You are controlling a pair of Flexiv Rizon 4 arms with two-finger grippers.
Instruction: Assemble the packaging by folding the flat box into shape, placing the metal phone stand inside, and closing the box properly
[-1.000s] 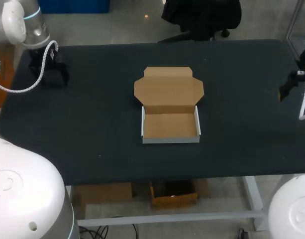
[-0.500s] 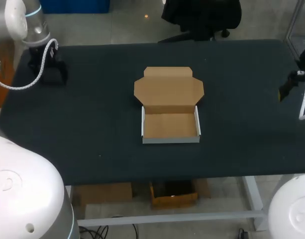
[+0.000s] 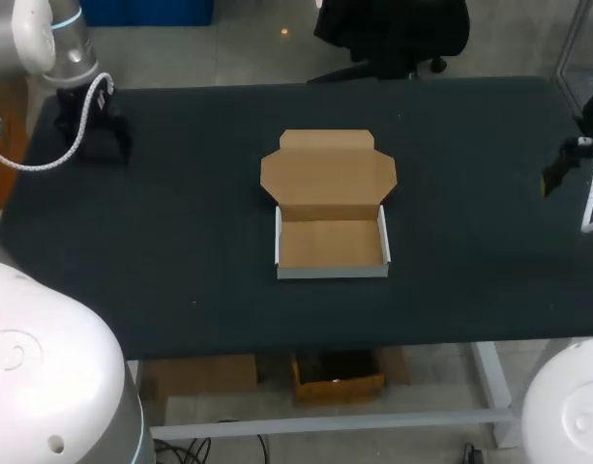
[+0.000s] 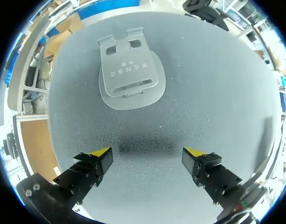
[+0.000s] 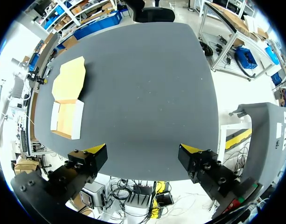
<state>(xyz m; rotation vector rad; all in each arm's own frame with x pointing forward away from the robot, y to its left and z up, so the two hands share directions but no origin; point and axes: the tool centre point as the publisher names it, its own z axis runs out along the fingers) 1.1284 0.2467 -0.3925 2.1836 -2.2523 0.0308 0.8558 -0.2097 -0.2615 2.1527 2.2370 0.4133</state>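
Tabletop [image 3: 180, 251]: dark, seen from above in the head view.

Box [image 3: 332, 208]: found near the middle of the tabletop. It is folded into a shallow tray with white outer walls. The brown lid is laid open and flat on the far side of the tray, with its side flaps spread. The brown inner floor of the tray is in plain view. The same box [image 5: 68, 100] is seen well ahead of the right end effector, off to one side.

Phone stand [image 4: 129, 77]: grey metal, laid flat on the tabletop. It is seen only in the left wrist view, ahead of the fingers and not between them. No contact with either finger is observed. Two cut-outs at its far end and a slot nearer its middle are noted.

Left end effector [image 4: 147, 155]: held above the far left corner of the tabletop. Its yellow-tipped fingers are spread wide apart, and only bare tabletop is seen between them.

Right end effector [image 5: 143, 151]: held at the right edge of the tabletop. Its fingers are likewise spread wide apart, and nothing is gripped.
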